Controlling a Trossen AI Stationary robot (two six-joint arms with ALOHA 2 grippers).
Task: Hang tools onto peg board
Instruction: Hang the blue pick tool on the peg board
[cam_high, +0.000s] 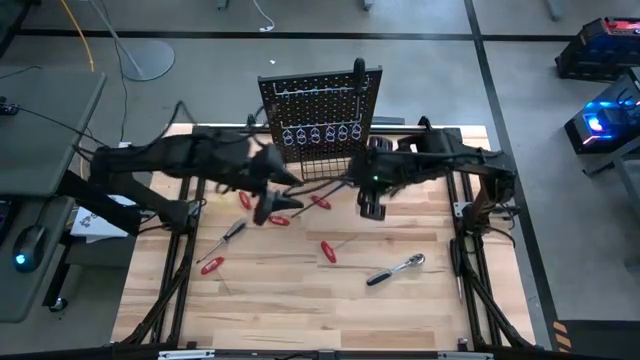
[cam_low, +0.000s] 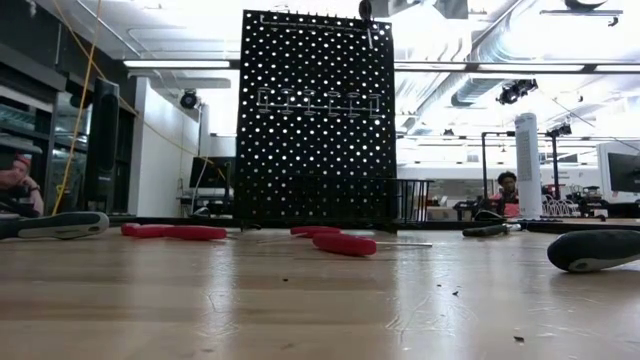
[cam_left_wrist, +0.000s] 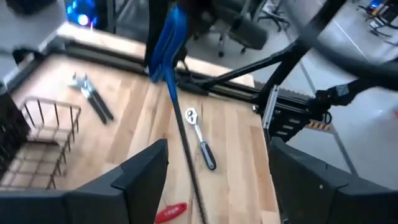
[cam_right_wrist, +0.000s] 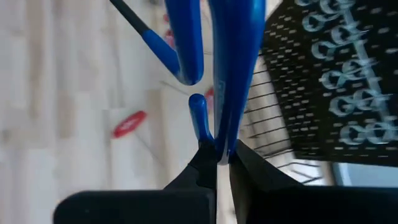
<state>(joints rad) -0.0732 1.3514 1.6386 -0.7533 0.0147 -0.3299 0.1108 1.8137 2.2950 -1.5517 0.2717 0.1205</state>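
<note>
The blue T-handle key (cam_right_wrist: 224, 68), glossy looped plastic on a thin dark shaft, is pinched between the closed fingers of the right gripper (cam_right_wrist: 217, 163) just in front of the peg board (cam_high: 320, 110), a black perforated panel upright at the bench's (cam_high: 300, 290) far edge. The left gripper (cam_left_wrist: 217, 180), fingers spread, flanks the shaft without touching. In the high view the key's shaft shows between the grippers; red-handled screwdrivers (cam_high: 327, 250) and a chrome ratchet (cam_high: 397, 268) lie mid-bench.

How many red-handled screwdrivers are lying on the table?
5 red screwdrivers: one near the table's left edge, one mid-table, one before the peg board, two beside the left gripper; the arms may hide more.
</note>
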